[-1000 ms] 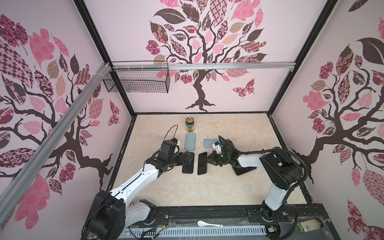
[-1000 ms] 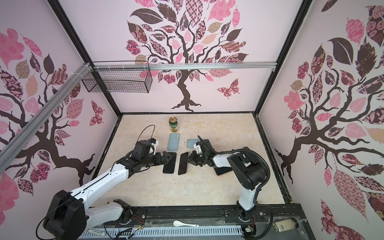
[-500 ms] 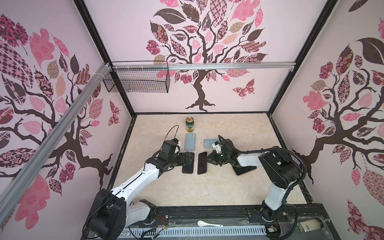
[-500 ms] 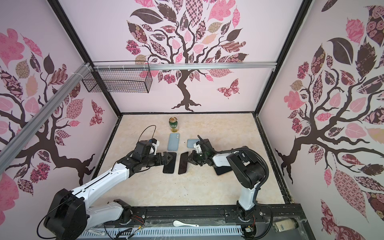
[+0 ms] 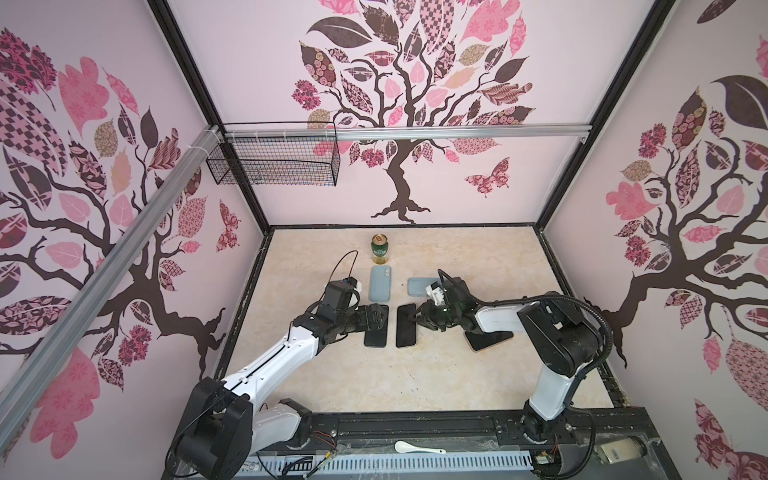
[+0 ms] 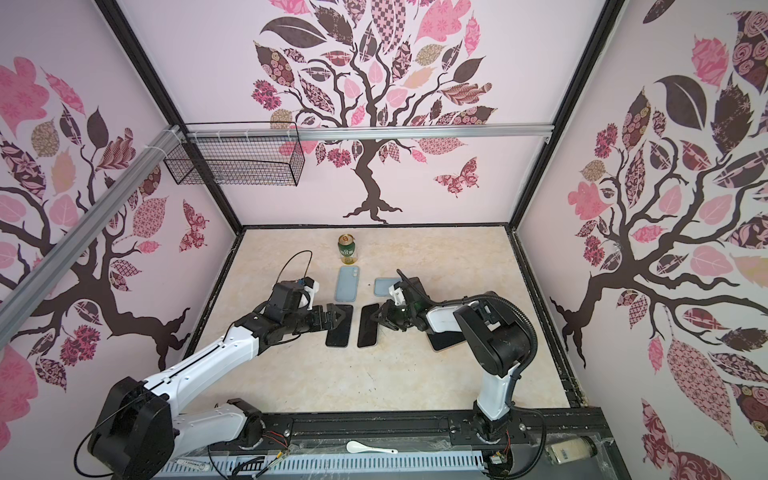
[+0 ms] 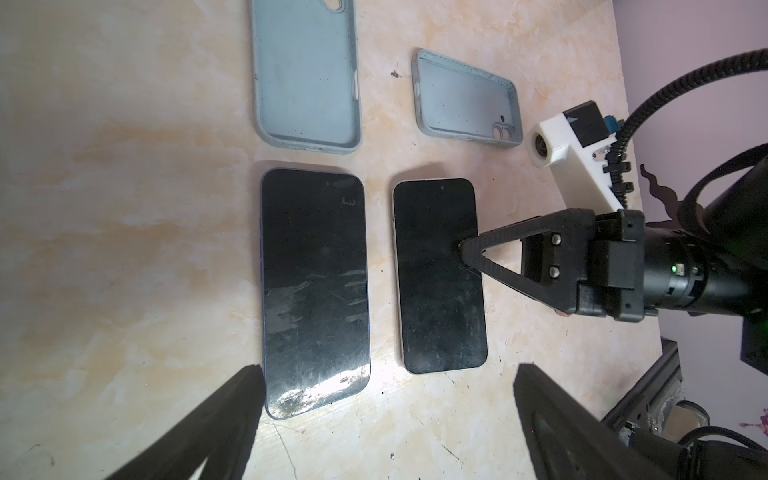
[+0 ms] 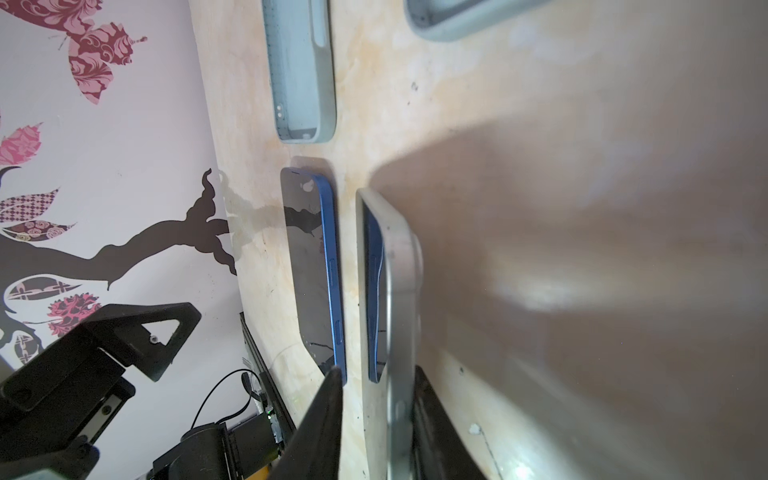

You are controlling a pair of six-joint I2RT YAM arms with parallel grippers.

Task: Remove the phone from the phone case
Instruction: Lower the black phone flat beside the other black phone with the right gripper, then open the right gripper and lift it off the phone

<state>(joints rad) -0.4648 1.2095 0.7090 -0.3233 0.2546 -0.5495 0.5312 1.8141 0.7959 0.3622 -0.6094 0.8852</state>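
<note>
White right forearm (image 5: pixel 496 319) half hides a dark phone (image 5: pixel 488 341) beneath.

The right gripper (image 8: pixel 376 386) holds its dark fingers (image 8: pixel 322 428) parted either side of a silver-edged phone (image 8: pixel 399 316), a gap showing on one side; just beside lies a blue-edged phone (image 8: pixel 328 266) on the marbled tabletop (image 8: pixel 478 104). Beyond sit an empty pale blue-grey phone case (image 8: pixel 301 70) and the corner of a second case (image 8: pixel 457 16).

black phone (image 5: pixel 406 335), blue-grey case (image 5: pixel 380 284), green can (image 5: pixel 379 250)
</note>
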